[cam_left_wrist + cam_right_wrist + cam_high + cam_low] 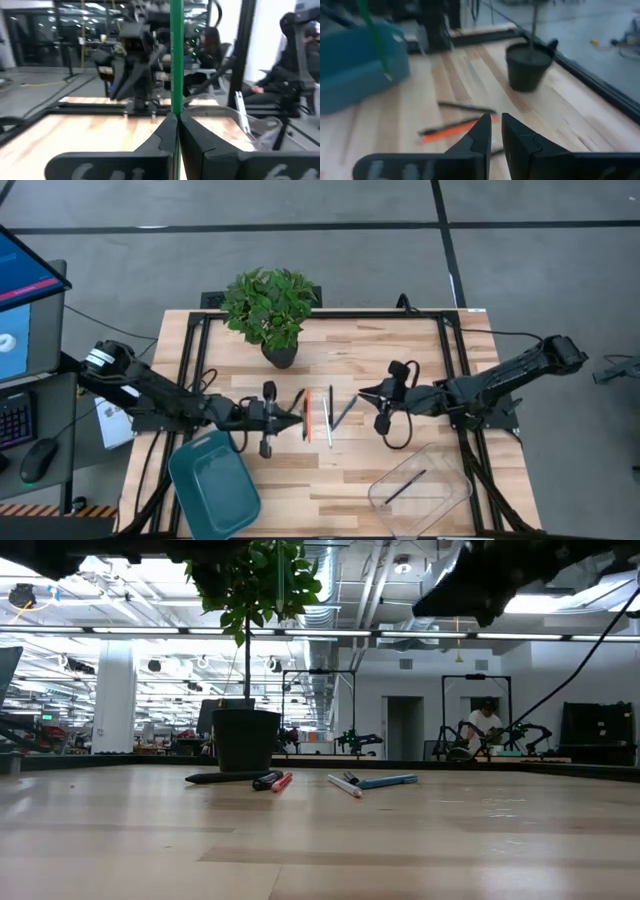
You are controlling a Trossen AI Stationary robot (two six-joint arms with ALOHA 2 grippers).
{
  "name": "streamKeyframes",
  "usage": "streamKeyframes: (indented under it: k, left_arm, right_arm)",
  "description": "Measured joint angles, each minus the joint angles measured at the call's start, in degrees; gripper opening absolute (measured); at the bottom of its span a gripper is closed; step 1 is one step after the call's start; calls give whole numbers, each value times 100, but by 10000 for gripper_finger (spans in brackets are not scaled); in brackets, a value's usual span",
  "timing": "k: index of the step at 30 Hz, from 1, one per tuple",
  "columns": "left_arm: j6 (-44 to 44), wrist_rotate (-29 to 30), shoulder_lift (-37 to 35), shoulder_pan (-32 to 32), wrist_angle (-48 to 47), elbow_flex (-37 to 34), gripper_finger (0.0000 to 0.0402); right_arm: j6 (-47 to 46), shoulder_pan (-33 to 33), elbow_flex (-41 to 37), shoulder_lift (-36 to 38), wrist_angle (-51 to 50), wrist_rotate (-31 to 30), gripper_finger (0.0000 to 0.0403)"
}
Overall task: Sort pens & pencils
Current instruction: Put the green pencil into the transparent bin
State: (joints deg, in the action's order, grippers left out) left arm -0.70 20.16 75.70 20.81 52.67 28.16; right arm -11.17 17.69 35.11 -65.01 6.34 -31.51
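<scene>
The left gripper (177, 120) is closed on a green pencil (176, 55) that stands upright between its fingers, above the table (400, 480) beside the teal bin (213, 485). The right gripper (496, 125) holds nothing, its fingers only narrowly apart. The other pens and pencils (322, 415) lie near the potted plant (270, 310), and one dark pen (405, 486) lies in the clear tray (450, 498).

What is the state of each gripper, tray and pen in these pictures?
left gripper: shut on green pencil, raised above table.
right gripper: nearly shut, holding nothing.
teal bin: empty.
clear tray: holds one dark pen.
orange pen: lying on table.
</scene>
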Motion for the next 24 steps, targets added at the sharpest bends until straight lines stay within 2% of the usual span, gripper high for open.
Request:
streamKeyframes:
  k: [5, 13, 16, 20, 24]
  left_arm:
    - [6, -238, 1, 15, -48, 0, 0]
    - [41, -187, 2, 25, -122, 0, 0]
    - [15, -142, 2, 25, -220, 0, 0]
    - [-107, -125, 2, 25, -347, 2, 0]
    - [-279, 205, 106, 25, -454, 7, 0]
  right_arm:
    - [560, 169, -2, -460, 1326, 13, 68]
    - [1480, 300, -2, -2051, 3920, 24, 68]
    - [1712, 378, -2, -2421, 4857, 19, 68]
    - [1768, 472, 0, -2501, 5122, 21, 68]
    - [1691, 566, 0, -2332, 5070, -13, 68]
